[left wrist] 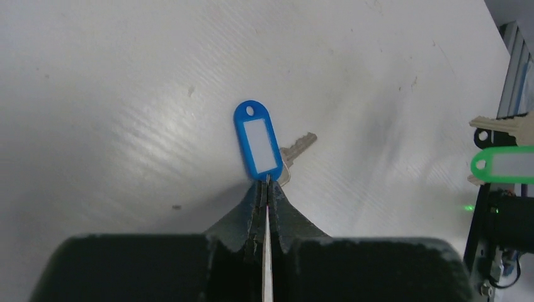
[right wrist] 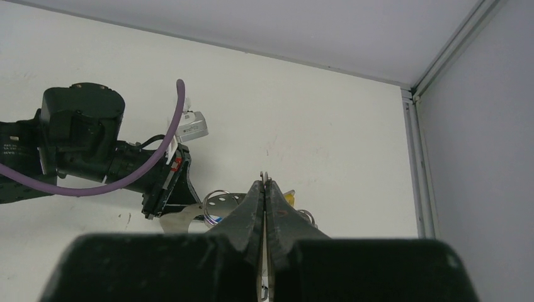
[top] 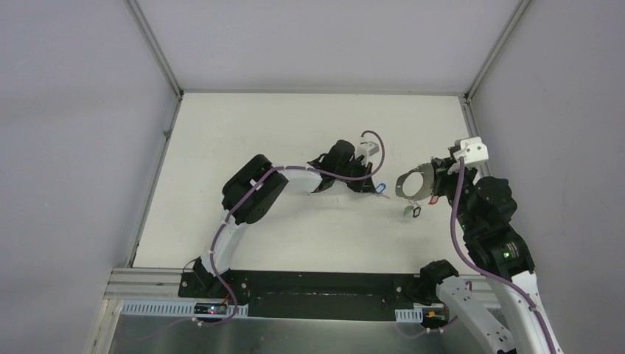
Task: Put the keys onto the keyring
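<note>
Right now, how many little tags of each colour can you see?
Blue tag: 1
Green tag: 1
Black tag: 1
Red tag: 1
Yellow tag: 1
Total: 5

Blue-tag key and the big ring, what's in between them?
Nothing but bare white table. The top view shows that empty gap between the blue-tagged key and the keyring. The left wrist view shows bare table there too.
</note>
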Controlling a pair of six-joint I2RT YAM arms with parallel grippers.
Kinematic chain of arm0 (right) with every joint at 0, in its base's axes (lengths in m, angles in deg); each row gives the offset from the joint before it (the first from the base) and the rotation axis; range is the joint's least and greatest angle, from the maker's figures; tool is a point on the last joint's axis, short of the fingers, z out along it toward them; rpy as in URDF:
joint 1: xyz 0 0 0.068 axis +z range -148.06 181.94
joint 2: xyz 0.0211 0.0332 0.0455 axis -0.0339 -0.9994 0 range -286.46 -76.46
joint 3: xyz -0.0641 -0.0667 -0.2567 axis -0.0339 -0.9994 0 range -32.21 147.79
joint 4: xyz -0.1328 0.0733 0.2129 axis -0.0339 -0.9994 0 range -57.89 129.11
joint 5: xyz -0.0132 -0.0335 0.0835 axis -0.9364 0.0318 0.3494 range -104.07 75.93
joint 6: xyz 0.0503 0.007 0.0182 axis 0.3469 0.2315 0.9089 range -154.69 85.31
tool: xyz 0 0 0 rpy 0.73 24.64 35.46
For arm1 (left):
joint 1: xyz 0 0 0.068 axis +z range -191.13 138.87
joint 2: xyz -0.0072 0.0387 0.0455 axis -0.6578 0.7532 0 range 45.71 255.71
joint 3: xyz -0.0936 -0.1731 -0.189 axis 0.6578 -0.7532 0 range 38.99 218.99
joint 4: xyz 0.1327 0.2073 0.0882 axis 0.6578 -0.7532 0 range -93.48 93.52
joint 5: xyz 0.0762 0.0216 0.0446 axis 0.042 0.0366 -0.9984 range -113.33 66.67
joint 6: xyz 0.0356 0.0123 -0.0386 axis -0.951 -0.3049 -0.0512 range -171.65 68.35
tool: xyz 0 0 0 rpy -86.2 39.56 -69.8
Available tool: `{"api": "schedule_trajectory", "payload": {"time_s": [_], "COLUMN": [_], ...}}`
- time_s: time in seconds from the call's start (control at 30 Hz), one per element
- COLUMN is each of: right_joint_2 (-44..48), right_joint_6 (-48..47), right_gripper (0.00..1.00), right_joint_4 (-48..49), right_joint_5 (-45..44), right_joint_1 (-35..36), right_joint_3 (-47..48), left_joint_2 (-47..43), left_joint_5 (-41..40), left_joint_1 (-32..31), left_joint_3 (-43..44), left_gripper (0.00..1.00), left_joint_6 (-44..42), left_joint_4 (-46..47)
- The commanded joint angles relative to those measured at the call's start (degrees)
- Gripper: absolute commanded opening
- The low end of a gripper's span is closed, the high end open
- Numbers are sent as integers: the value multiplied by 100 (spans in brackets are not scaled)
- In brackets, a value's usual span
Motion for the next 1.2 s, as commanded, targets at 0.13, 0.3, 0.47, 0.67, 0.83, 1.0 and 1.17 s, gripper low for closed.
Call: {"api": "schedule_trajectory", "payload": {"time_s": [0.13, 0.3, 0.47, 0.67, 0.83, 1.0, 1.17], "right_joint_2": [-346, -562, -777, -861, -1287, -1433, -1509], "right_joint_6": [170, 212, 226, 152, 121, 89, 161], "right_gripper": [0, 0, 0, 0, 0, 0, 0], "right_joint_4": [11, -118, -118, 284, 348, 713, 1244], "right_joint_5": [1517, 2570, 3795, 5122, 6138, 6855, 7211], "right_joint_1": [-13, -13, -13, -13, -13, -5, 41], "right_joint_3": [374, 341, 236, -76, -37, -254, -469], "left_joint_2": [-2093, -3430, -4770, -6394, -7588, -8104, -8000], "left_joint_5": [-356, -702, -1081, -1226, -749, -87, 497], "left_joint_1": [300, 377, 386, 381, 377, 377, 372], "left_joint_3": [-783, -1358, -1826, -2505, -2980, -3104, -2960], "left_gripper": [0, 0, 0, 0, 0, 0, 0], "left_joint_6": [-827, -1372, -1786, -2073, -2505, -2688, -2507], "left_joint_4": [-1163, -2151, -3038, -3482, -3487, -3487, -3485]}}
